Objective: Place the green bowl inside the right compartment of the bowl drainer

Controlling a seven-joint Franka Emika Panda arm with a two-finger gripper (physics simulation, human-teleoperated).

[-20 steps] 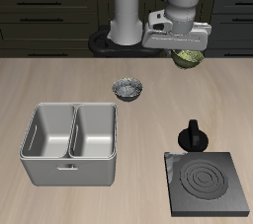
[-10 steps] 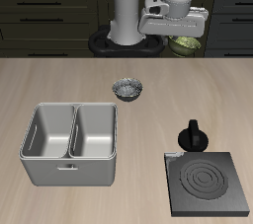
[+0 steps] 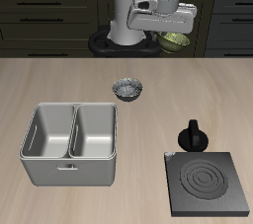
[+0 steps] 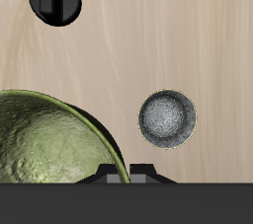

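while aloft, pincer [image 3: 174, 37] seemingly grips green bowl [image 3: 176, 40].

Both renders are brightly lit in the main, with no edge distortion; the exterior view is somewhat soft, the wrist view sharper. Light seems to fall from above: the bowl drainer [image 3: 71, 143] shows shaded inner walls. The upper part of the exterior frame is dark. The green bowl [image 4: 49, 149] carries a mild gloss.

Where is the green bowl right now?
The green bowl is up in the air, held by the gripper, above the table's back part, beyond the small grey bowl.
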